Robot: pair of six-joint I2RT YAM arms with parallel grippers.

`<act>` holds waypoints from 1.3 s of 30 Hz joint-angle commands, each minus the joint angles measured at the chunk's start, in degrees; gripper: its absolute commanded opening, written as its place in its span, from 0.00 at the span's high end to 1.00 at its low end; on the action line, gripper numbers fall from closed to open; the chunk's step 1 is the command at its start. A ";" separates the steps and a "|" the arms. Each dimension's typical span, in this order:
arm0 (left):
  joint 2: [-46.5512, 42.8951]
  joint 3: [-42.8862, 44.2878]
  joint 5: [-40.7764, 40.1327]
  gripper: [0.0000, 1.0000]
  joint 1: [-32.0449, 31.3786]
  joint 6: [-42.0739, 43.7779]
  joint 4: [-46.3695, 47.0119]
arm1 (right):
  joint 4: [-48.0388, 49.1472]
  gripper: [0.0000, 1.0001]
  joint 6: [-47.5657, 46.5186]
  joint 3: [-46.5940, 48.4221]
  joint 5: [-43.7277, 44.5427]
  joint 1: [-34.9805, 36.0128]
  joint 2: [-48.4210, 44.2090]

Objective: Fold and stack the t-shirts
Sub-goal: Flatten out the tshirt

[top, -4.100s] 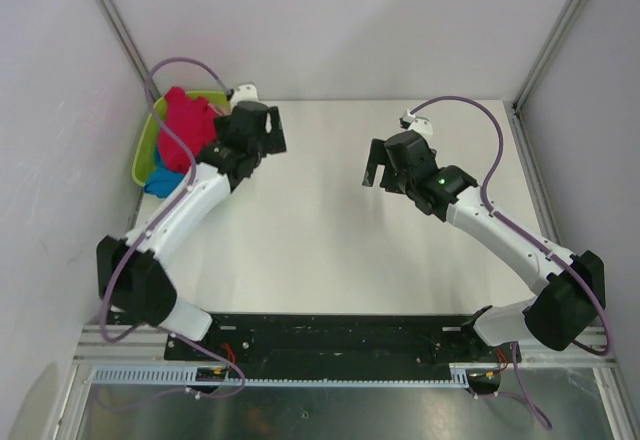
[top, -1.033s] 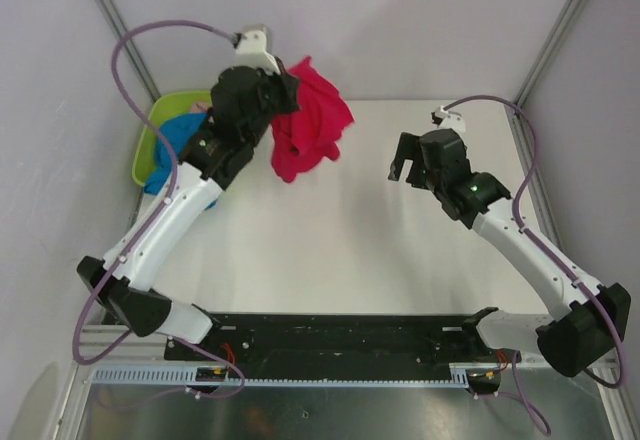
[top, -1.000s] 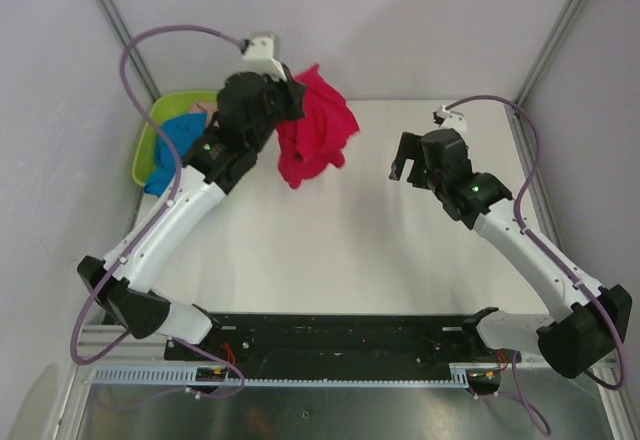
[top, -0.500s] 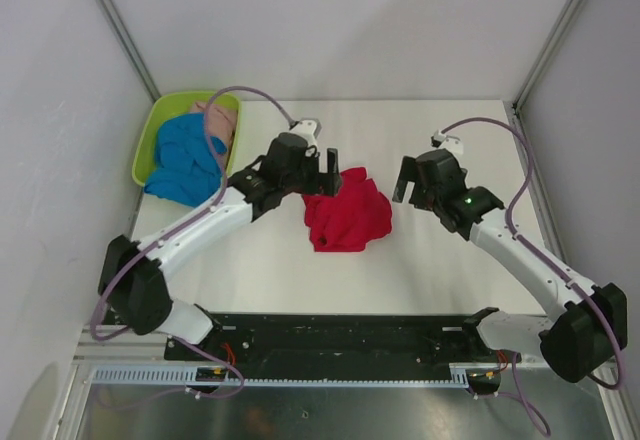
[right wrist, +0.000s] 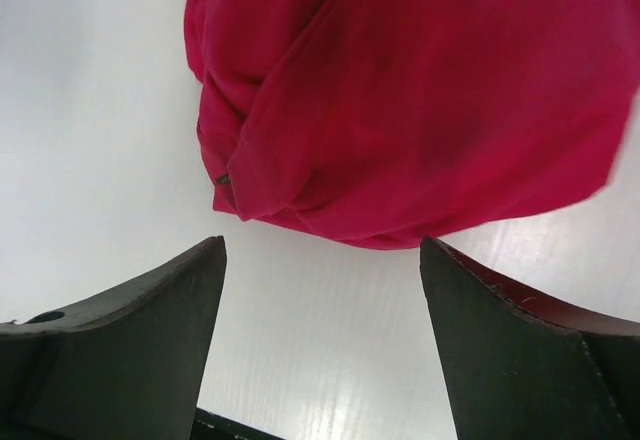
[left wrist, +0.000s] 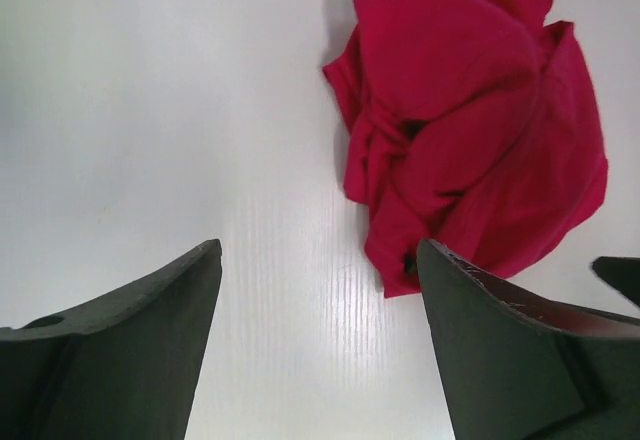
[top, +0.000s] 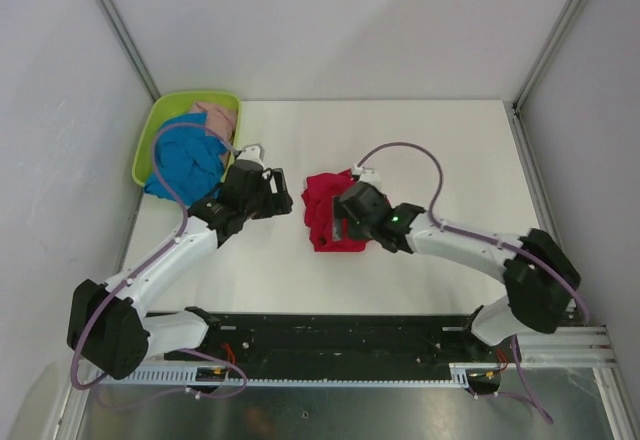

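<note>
Versus half a second back: left tool has backed off from the crumpled bright red cloth t-shirt and now sits just left of it, with a strip of bare white tabletop between them. A second back, that shirt hung in the air from this tool. Now it lies released in a heap mid-tabletop, in about the same spot as half a second ago. Right tool was apart to the shirt's right. It has now swung in and sits over the shirt's right side, covering part of it in the top view.

Left arm: low, stretched from its base up and to the right, wrist pointing at the shirt. In the left wrist view, the tool has its jaws spread wide with nothing between them, and the red shirt lies ahead and to the right, not touching.

Right arm: reaches long and low across to the left, elbow near the tabletop. In the right wrist view, the tool is also spread wide and empty, and the shirt's hem is just beyond the fingertips. Cannot tell if they touch.

Bright blue cloth t-shirt and pale pink cloth t-shirt are bunched in the lime-green plastic basket at the far left corner, the blue one spilling over the near rim.
</note>
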 commanded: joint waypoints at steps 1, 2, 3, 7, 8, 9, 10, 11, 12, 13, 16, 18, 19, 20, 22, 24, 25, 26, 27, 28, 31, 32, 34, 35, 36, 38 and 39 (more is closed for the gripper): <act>-3.46 -0.76 -0.84 0.17 1.02 -0.95 -0.15 | 4.90 0.18 3.22 3.78 1.66 2.48 6.26; -3.52 -1.00 -0.73 0.17 1.12 -0.91 -0.25 | 5.07 0.18 3.26 4.43 2.04 2.80 7.55; -3.51 -1.21 -0.64 0.17 1.22 -0.85 -0.30 | 5.28 0.19 3.33 5.07 2.54 3.06 8.68; -3.25 -2.09 0.16 0.18 1.38 -0.57 -0.49 | 4.68 0.19 3.46 8.09 4.66 3.77 12.81; -3.11 -2.28 0.34 0.18 1.39 -0.54 -0.50 | 4.30 0.19 3.47 8.79 5.39 4.02 13.56; -3.04 -2.42 0.56 0.18 1.44 -0.40 -0.47 | 4.02 0.19 3.47 9.40 6.15 4.32 14.15; -2.91 -2.53 0.76 0.18 1.46 -0.28 -0.45 | 3.79 0.19 3.39 9.97 6.93 4.74 14.71; -2.81 -2.63 0.94 0.18 1.47 -0.14 -0.49 | 3.29 0.19 3.26 10.65 8.41 5.34 15.07; -2.76 -2.72 0.99 0.18 1.48 -0.02 -0.55 | 2.50 0.19 3.10 11.51 10.21 6.17 15.48; -2.69 -2.81 1.02 0.18 1.48 0.08 -0.54 | 1.54 0.19 2.85 12.43 11.86 6.93 15.90; -2.73 -2.92 1.05 0.18 1.67 0.29 -0.60 | -0.81 0.20 2.89 14.66 13.76 7.92 17.84; -2.82 -2.97 1.11 0.18 1.84 0.34 -0.61 | -1.79 0.20 3.07 15.63 13.98 7.98 19.66; -2.89 -2.94 1.21 0.18 1.88 0.39 -0.57 | -2.23 0.21 3.19 16.07 13.96 8.01 20.36; -2.93 -3.01 1.21 0.18 1.95 0.38 -0.54 | -2.58 0.22 3.33 16.34 13.86 8.03 21.07; -3.02 -3.00 1.26 0.18 2.11 0.45 -0.59 | -3.33 0.23 3.79 16.78 13.99 8.00 22.16; -3.05 -3.00 1.41 0.18 2.28 0.45 -0.67 | -4.18 0.25 4.37 16.91 14.57 7.82 22.68; -3.01 -3.04 1.49 0.18 2.32 0.45 -0.64 | -4.48 0.25 4.49 16.93 14.78 7.72 22.88; -2.94 -3.10 1.62 0.18 2.39 0.45 -0.63 | -4.67 0.26 4.56 16.94 14.89 7.49 23.07; -2.82 -3.05 1.73 0.18 2.42 0.49 -0.66 | -4.82 0.28 4.59 16.95 14.77 7.29 23.26; -2.76 -3.07 1.82 0.18 2.44 0.47 -0.68 | -4.80 0.29 4.56 16.95 14.62 7.10 23.48; -2.40 -2.89 2.02 0.18 2.53 0.43 -0.65 | -4.76 0.40 4.44 17.00 14.61 6.90 23.79; -2.33 -2.90 2.06 0.18 2.53 0.44 -0.59 | -4.99 0.45 4.48 16.97 15.02 6.82 23.66; -2.06 -2.73 2.20 0.19 2.54 0.34 -0.56 | -5.98 0.58 4.52 16.96 16.17 6.64 22.90; -1.77 -2.73 2.50 0.19 2.54 0.22 -0.59 | -6.61 0.67 4.48 17.00 16.81 6.43 22.29; -1.27 -2.64 2.91 0.19 2.54 0.02 -0.60 | -7.50 0.77 4.42 16.97 17.44 6.14 21.33; 0.49 -2.05 4.10 0.19 2.50 -0.67 -0.54 | -9.17 0.94 4.02 16.94 18.62 5.31 19.33; 1.62 -1.51 4.99 0.20 2.47 -1.17 -0.44 | -10.01 0.97 3.71 16.86 19.44 4.79 18.00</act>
